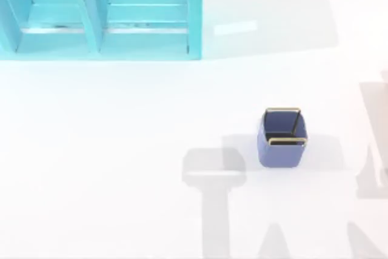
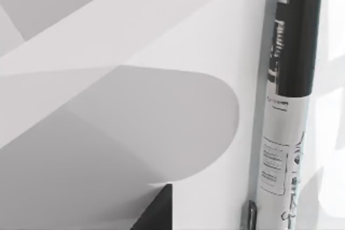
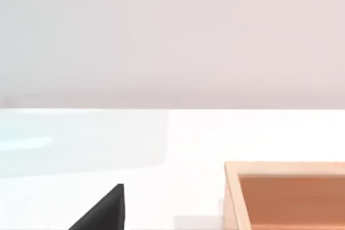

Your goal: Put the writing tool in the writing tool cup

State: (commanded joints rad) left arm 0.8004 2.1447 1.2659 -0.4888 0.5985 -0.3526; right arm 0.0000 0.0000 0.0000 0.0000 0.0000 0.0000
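Looking for the pen [image 2: 288, 111]: where is it? (Ana)

It lies flat on the white bench [image 1: 121, 150], close under the left wrist camera, black cap at one end, pale printed barrel at the other. A dark corner, probably the left pincer [image 2: 155, 213], sits just beside it, not touching. Whether that pincer is apart or together, I cannot tell. (Ben)

And the cup [image 1: 282, 139]? (Ana)

From above, a small blue square cup with a gold rim stands upright on the right half of the bench, well apart from the turquoise shelf [image 1: 97, 16] at the back left. Arm shadows [image 1: 215, 174] fall beside it. (Ben)

What about the right arm? (Ana)

Its wrist view shows a dark corner of the right pincer [image 3: 105, 213] low over the bench, near a wooden box [image 3: 285, 166]. I cannot tell its state either. It looks idle. (Ben)

What could go wrong from here? (Ana)

In my judgement, the pick comes first, and a round, slim pen may roll away if it is pinched off-centre. Held far from its middle, it could tilt in the grip. The cup mouth is narrow and the cup looks light, so a tilted pen may catch the gold rim and tip the cup over. The pen seems longer than the cup, so dropping it at a slant could topple both. (Ben)
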